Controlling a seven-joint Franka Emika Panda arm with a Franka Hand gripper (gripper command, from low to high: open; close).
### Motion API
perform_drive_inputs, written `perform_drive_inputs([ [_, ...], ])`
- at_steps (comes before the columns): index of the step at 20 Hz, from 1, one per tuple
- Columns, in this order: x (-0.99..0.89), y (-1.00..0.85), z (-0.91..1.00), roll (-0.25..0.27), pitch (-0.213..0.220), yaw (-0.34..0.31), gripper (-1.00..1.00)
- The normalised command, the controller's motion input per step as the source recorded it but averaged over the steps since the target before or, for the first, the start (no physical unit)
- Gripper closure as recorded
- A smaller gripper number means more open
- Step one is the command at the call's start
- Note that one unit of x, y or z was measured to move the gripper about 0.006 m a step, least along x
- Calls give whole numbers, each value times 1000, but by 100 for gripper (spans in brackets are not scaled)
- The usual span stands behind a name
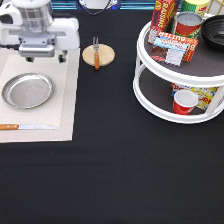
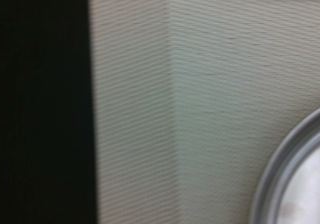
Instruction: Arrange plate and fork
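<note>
The shiny silver plate (image 1: pixel 27 91) lies flat on the beige placemat (image 1: pixel 62 107) at the exterior view's left. My gripper (image 1: pixel 45 58) hangs above the mat's top edge, just beyond the plate toward the view's top, open and holding nothing. The fork (image 1: pixel 96 50), with a brown handle and short tines, rests across a small tan wooden disc (image 1: pixel 105 56) to the right of the gripper. In the wrist view, the plate's rim (image 2: pixel 288 165) curves in at one corner over the woven placemat (image 2: pixel 209 90).
A wooden-handled knife (image 1: pixel 27 127) lies along the placemat's bottom edge. A white two-tier turntable rack (image 1: pixel 150 95) at the right holds cans, boxes, a dark bowl and a red cup (image 1: pixel 184 101). The table is covered in black cloth (image 1: pixel 120 175).
</note>
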Motion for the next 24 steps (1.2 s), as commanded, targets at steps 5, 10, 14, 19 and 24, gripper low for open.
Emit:
perform_drive_inputs([
  [5,-491,709,6,-63,-104,70,-100],
  [10,-587,678,-106,-53,-101,63,-100],
  [14,-731,624,-228,-48,-125,39,-100],
  [19,-925,471,-302,-37,-142,7,-100],
  [24,-989,262,-389,-34,-146,0,-100],
])
